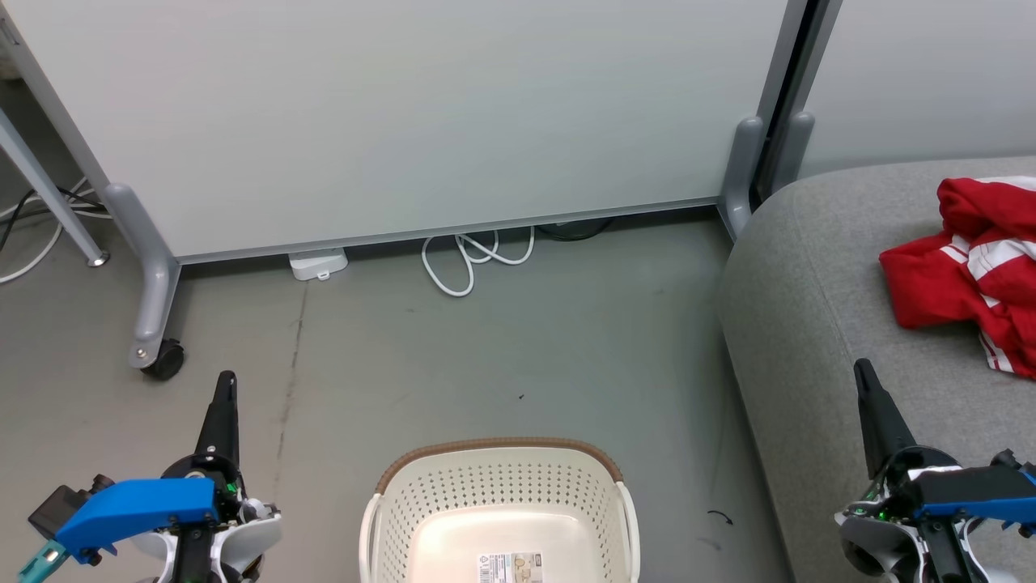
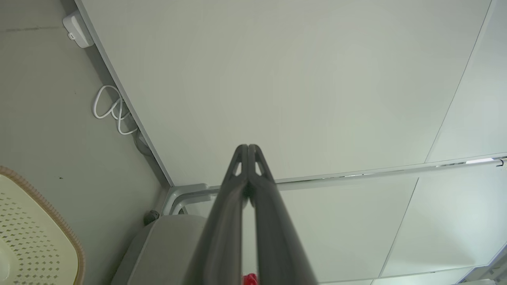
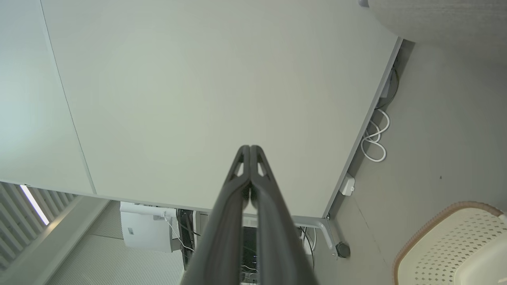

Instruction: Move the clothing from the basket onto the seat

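Seemingly the last step: the left tool [image 1: 226, 387], fingers pressed together and empty, hangs left of the basket [image 1: 502, 447], whose visible floor holds no fabric. Above the seat [image 1: 801, 324] the right tool [image 1: 863, 374] is likewise closed and empty, with the clothing [image 1: 959, 275] crumpled on that seat. Next, probably just check the basket's hidden near end.

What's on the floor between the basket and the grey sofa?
Mostly bare grey floor between the basket and the sofa, with one tiny dark squiggle, seen in the head view.
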Robot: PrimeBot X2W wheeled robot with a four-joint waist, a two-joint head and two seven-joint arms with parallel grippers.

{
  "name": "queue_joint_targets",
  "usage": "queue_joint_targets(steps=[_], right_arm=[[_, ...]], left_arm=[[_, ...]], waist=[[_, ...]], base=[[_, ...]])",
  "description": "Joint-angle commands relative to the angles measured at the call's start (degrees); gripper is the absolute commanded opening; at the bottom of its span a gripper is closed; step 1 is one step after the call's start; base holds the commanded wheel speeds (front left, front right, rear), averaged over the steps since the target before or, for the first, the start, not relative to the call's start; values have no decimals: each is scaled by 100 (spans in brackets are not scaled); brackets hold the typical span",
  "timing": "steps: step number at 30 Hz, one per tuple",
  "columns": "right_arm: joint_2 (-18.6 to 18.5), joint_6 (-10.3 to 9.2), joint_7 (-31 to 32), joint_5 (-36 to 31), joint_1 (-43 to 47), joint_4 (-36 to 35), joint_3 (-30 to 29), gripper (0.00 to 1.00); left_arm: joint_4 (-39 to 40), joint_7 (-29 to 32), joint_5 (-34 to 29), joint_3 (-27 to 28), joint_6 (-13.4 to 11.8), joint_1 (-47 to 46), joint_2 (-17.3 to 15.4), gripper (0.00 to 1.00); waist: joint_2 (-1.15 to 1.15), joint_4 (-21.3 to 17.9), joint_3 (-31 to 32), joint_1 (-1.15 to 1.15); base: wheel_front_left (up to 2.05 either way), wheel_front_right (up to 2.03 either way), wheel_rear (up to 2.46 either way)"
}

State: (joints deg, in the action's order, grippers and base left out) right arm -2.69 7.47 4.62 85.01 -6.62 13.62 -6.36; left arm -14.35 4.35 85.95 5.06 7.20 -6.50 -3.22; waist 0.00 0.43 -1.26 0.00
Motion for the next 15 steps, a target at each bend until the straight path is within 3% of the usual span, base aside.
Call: queue_joint_targets(steps=[1,15], right_arm=[[-32,4,44,123,56,3,-13,0],[-33,4,198,692,73,46,-22,0]], left_arm=[[40,28,101,41,44,24,-17,0],[42,179,641,106,51,43,-8,0]], waist=[[0,-4,8,0],[0,-38,95,0]], base=[[0,0,0],[0,0,0]])
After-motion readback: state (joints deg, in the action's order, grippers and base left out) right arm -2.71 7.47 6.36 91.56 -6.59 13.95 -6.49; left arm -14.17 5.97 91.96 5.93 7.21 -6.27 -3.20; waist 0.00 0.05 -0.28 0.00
